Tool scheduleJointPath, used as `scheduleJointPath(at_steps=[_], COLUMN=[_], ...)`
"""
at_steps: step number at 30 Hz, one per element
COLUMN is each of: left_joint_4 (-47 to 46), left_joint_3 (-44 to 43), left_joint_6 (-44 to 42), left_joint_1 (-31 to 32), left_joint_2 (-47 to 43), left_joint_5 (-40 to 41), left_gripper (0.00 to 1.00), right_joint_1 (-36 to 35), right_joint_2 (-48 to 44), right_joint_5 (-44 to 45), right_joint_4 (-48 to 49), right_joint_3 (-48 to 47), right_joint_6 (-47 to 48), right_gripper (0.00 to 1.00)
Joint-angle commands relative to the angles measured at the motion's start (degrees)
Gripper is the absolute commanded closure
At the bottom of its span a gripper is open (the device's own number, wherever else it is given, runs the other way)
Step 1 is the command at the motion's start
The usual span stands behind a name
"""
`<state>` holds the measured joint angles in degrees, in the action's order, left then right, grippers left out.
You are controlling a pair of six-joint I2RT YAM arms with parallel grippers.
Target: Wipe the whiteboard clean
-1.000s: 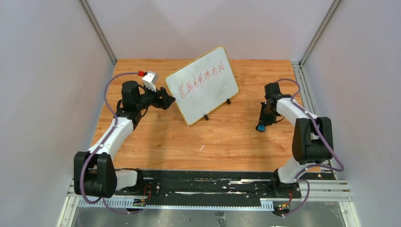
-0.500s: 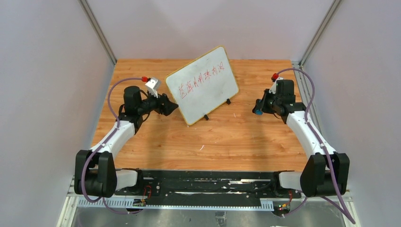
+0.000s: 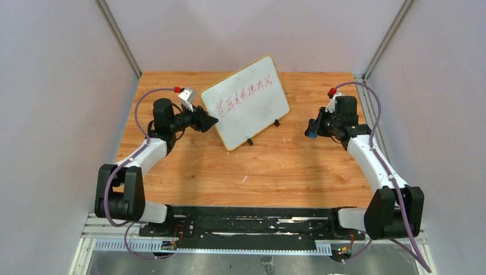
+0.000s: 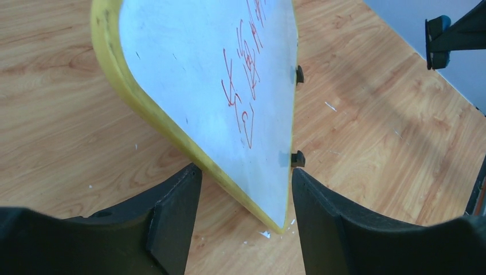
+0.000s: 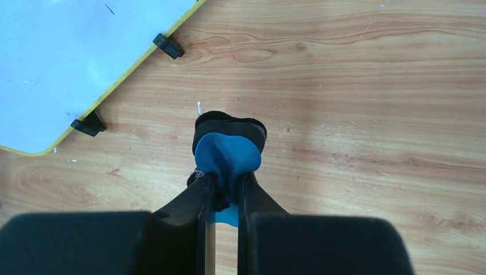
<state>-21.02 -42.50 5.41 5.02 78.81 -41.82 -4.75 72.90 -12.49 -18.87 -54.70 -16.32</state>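
Whiteboard [image 3: 245, 102] stands propped on its two black feet [image 3: 250, 141], far-centre of the wooden table [image 3: 286, 166], face tilted back and turned obliquely. The board is unerased.

Left gripper [image 3: 207, 121]: jaws apart, at the board's left edge. In the wrist view the yellow rim [image 4: 143, 112] runs down between the two fingers [image 4: 172, 212]; contact cannot be confirmed.

Right gripper [image 3: 312, 127]: jaws clamped on a blue eraser [image 5: 228, 152] with a black pad at its front end, hanging over bare table to the right of the board, well apart from it.

Step in hand, as I judge it: brace the board with the left, then bring the eraser in with the right.
- Close the left jaws on the rim only, low near the corner, so the fingers stay off the writing and the light board does not slide or tip back under the wipe.
- Turn the eraser so the black pad meets the face flat, not on an edge.
- Press lightly and sweep along the line of characters, pushing towards the braced side.

Writing: one row of red handwritten characters [image 3: 246, 94] across the upper face. They look like Chinese script, too small and loose to read. No brand or label is seen on the board, eraser or arms.
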Motion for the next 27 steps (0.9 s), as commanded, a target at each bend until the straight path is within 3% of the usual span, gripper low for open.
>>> scheduleJointPath(at_steps=[1,12,27], left_joint_4=[-2.9,-0.4,-7.1], left_joint_3=[-2.5,-1.2,-5.1], left_joint_6=[0.6,-3.7,1.1], left_joint_1=[0.3,0.3,0.3], left_joint_2=[0.6,0.6,7.5], left_joint_5=[0.7,3.6,4.0], left_gripper=[0.37,0.36,0.38], right_joint_1=[-0.7,-0.9,-1.1], right_joint_2=[-2.6,-2.8,-1.9], right_joint_5=[0.8,0.2,-0.8], right_joint_4=[-0.6,0.6,3.4], right_joint_3=[-1.9,-1.3,-2.6], right_joint_6=[1.3,0.9,1.5], right_gripper=[0.99,0.99,0.99])
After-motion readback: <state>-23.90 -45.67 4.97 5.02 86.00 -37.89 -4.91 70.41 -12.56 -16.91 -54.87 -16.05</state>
